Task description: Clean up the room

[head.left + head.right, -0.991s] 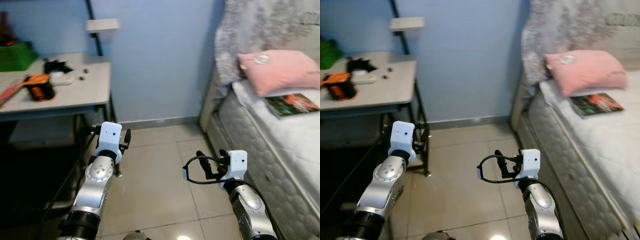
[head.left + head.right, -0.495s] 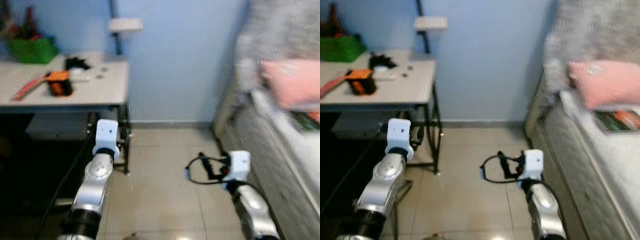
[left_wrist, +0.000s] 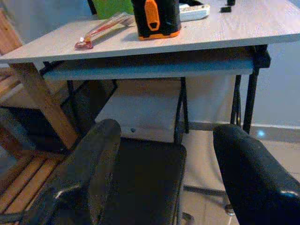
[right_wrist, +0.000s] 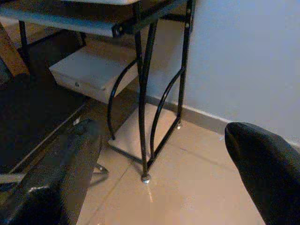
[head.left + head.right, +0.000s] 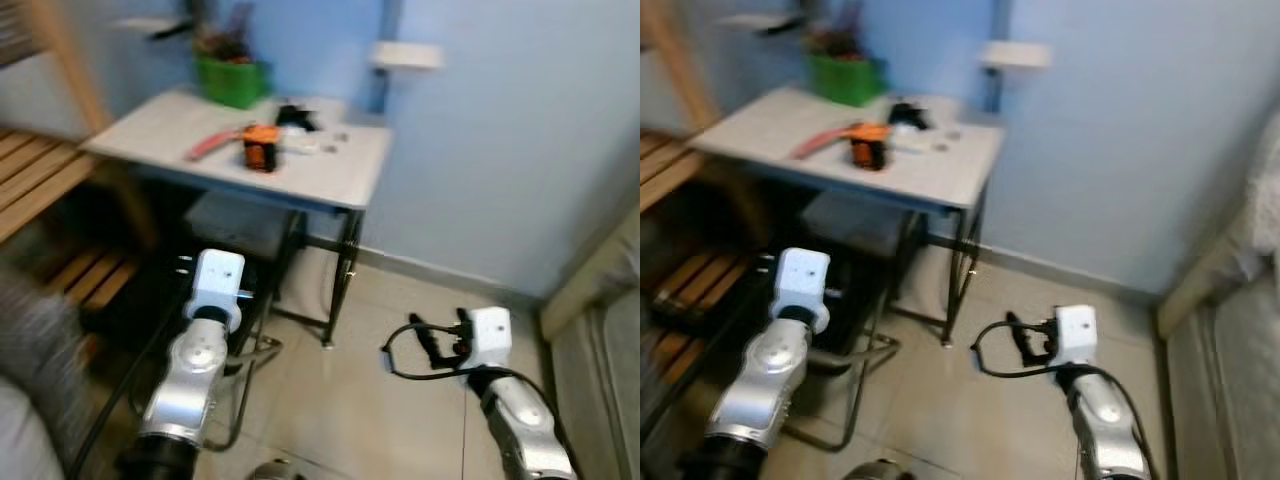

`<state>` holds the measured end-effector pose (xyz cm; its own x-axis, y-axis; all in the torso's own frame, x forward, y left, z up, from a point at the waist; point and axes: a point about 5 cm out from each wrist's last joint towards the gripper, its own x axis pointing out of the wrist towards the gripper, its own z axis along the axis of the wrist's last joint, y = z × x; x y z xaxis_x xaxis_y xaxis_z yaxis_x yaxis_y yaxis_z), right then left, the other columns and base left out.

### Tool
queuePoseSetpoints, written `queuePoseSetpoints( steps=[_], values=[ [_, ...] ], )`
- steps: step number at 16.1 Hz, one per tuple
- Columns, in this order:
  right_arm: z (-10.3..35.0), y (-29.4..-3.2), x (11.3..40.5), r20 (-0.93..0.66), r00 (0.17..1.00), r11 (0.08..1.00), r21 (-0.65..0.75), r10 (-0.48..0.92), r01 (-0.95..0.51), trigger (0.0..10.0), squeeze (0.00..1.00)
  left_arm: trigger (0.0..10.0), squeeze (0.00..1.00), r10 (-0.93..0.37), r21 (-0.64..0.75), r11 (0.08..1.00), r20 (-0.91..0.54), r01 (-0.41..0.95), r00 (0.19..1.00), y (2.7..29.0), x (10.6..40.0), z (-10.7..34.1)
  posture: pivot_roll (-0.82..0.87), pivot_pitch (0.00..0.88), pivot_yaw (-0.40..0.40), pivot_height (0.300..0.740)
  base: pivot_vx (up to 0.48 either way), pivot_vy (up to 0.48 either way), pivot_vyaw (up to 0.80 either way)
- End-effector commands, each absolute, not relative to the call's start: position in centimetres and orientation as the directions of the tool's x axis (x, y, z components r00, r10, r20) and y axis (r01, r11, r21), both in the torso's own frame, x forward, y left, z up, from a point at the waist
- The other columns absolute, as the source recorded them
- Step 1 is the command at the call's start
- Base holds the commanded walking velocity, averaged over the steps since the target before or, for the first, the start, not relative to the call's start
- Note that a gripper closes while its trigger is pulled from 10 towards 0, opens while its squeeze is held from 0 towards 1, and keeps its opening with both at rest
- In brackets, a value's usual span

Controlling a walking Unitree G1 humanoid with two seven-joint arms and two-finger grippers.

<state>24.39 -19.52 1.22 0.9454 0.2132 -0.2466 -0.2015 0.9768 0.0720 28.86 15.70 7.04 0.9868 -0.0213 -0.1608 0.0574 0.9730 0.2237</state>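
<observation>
Room's still kinda messy: the counter point(image 5: 330, 175) carries a green basket point(image 5: 233, 80), a red strip point(image 5: 212, 146), an orange-black tool point(image 5: 260, 152) and small bits. Left gripper point(image 3: 164, 164) and right gripper point(image 4: 164, 173) hover low, fingers spread, holding nothing.

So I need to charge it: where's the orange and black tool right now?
The orange and black tool stands on the grey desk, ahead on the robot's left, just right of the red strip and in front of the green basket.
</observation>
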Motion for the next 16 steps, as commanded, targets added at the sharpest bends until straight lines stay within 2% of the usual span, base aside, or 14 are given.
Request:
queuePoseSetpoints(
  steps=[1, 2, 3, 4, 6, 16],
  values=[
    [1.5, -19.9, 24.2, -0.225, 0.957, 0.983, 0.053, 0.183, -0.175, 10.0, 0.0, 10.0, 0.0, -0.089, 0.213, 0.97, -0.127, 0.115, 0.988, 14.9, 28.9, 7.4, 0.14, 0.0, 0.0, 0.74, 0.0, 0.0, 0.0],
    [1.7, -20.6, 22.8, -0.21, 0.963, 0.986, 0.042, 0.168, -0.162, 10.0, 0.0, 10.0, 0.0, -0.268, 0.11, 0.953, -0.13, 0.283, 0.955, 12.1, 27.6, 6.5, 0.15, 0.0, -0.006, 0.74, 0.0, 0.0, 0.0],
    [1.8, -22.0, 20.6, -0.197, 0.971, 0.991, 0.024, 0.133, -0.131, 10.0, 0.0, 10.0, 0.0, -0.213, 0.113, 0.971, 0.009, 0.211, 0.977, 12.2, 28.1, 8.8, 0.14, 0.0, -0.016, 0.74, 0.0, 0.0, 0.0],
    [1.7, -23.1, 19.6, -0.203, 0.974, 0.995, 0.009, 0.1, -0.1, 10.0, 0.0, 10.0, 0.0, -0.135, 0.075, 0.988, 0.024, 0.133, 0.991, 12.9, 28.4, 9.2, 0.14, 0.0, -0.021, 0.74, 0.0, 0.0, 0.0],
    [1.7, -23.3, 19.3, -0.209, 0.974, 0.997, 0.007, 0.082, -0.082, 10.0, 0.0, 10.0, 0.0, -0.092, 0.04, 0.995, 0.033, 0.091, 0.995, 13.3, 28.1, 9.0, 0.12, 0.0, -0.022, 0.74, 0.0, 0.0, 0.0],
    [1.7, -23.3, 19.3, -0.209, 0.974, 0.997, 0.007, 0.082, -0.082, 10.0, 0.0, 10.0, 0.0, -0.092, 0.04, 0.995, 0.033, 0.091, 0.995, 13.3, 28.1, 9.0, 0.12, 0.0, -0.022, 0.74, 0.0, 0.0, 0.0]
  ],
)
